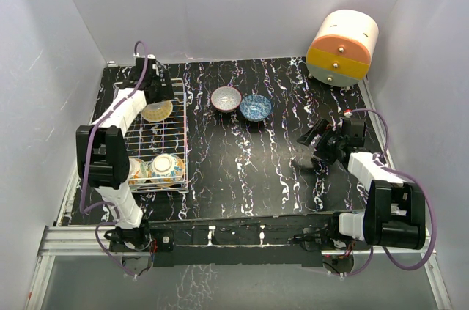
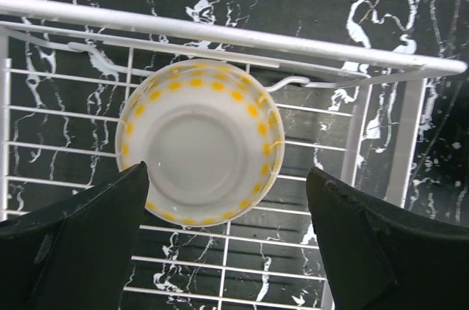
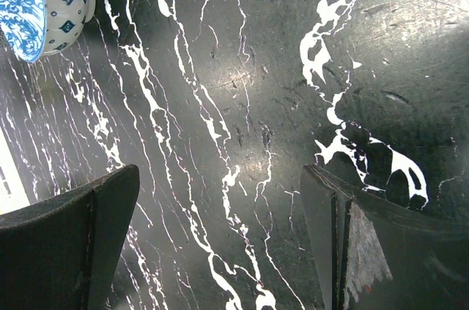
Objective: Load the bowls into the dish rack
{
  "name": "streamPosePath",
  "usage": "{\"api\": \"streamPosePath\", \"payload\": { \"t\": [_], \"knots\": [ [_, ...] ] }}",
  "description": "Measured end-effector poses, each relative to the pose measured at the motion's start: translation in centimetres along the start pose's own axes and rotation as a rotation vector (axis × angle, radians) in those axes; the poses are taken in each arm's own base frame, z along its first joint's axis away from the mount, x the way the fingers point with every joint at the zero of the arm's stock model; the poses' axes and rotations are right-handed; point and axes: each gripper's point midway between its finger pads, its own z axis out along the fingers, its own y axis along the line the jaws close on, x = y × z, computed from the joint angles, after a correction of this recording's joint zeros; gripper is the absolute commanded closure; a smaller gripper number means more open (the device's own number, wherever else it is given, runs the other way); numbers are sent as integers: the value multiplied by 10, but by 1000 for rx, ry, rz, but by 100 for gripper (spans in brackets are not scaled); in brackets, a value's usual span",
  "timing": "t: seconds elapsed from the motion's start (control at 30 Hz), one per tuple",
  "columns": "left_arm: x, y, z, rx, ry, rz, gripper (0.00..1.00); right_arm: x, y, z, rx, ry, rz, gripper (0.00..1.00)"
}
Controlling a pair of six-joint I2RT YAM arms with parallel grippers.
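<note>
1. Dish rack (image 1: 185, 138): white wire basket on the left side of the table (image 1: 278, 178), in front of the left arm, long side running near to far. It holds three bowls; two more are out on the table.
2. yellow-dotted bowl (image 2: 198, 141): far end of the rack, resting on the floor wires, just beside the far rim bar. Can't tell if it is mouth up or down.
3. near-left bowl (image 1: 136, 171) and near-right bowl (image 1: 168, 167): near end of the rack, side by side, looking to touch. Both are patterned, and the left one is partly hidden by the arm.
4. grey bowl (image 1: 226, 99) and blue bowl (image 1: 256, 107): mouth up on the table toward the far side, just beside each other. They sit right of the rack and apart from it.
5. left gripper (image 2: 227, 172): over the yellow-dotted bowl, jaws wide apart, one finger on each side of it in the wrist view. Nothing is clamped. Can't tell if a finger touches the bowl's edge.
6. right gripper (image 3: 220, 171): low over bare table on the right side, jaws apart, nothing between them. The blue bowl's edge shows in the top-left corner of its wrist view.
7. drum (image 1: 342, 48): cream, orange and yellow, far-right corner, well apart from the bowls.
</note>
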Motion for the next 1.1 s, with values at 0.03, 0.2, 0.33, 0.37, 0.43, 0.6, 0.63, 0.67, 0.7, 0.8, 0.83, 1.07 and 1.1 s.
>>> {"api": "streamPosePath", "payload": {
  "t": [0.03, 0.2, 0.33, 0.37, 0.43, 0.6, 0.63, 0.67, 0.7, 0.8, 0.83, 1.07, 1.1],
  "knots": [
    [1, 2, 1, -23, -4, 14, 13, 0, 0, 1, -3, 2, 0, 6],
    [5, 3, 3, -94, -37, 58, 12, 1, 0, 4, -10, 10, 1, 6],
    [7, 8, 4, -129, -44, 66, 12, 3, -2, 6, -6, 19, 5, 6],
    [6, 10, 4, -140, -49, 64, 12, 3, -2, 6, -6, 19, 5, 6],
    [4, 12, 5, -157, -63, 58, 12, 2, -2, 7, -8, 16, 4, 6],
    [-1, 17, 7, -187, -89, 47, 14, 1, -1, 7, -10, 11, 2, 6],
    [-1, 17, 7, -190, -91, 47, 15, 1, -1, 7, -10, 12, 2, 6],
    [-1, 18, 8, -192, -91, 46, 18, 1, -1, 7, -10, 12, 2, 6],
    [0, 18, 9, -194, -88, 45, 20, 1, -1, 7, -10, 12, 2, 6],
    [2, 20, 14, -199, -84, 33, 25, 1, -1, 7, -10, 12, 2, 6],
    [3, 20, 16, -200, -81, 28, 27, 1, -1, 7, -10, 12, 2, 6],
    [0, 27, 22, -205, -98, -10, 46, 1, -2, 7, -10, 12, 2, 6],
    [-2, 28, 23, -206, -107, -19, 51, 1, -2, 7, -8, 13, 3, 6]
  ]
}}
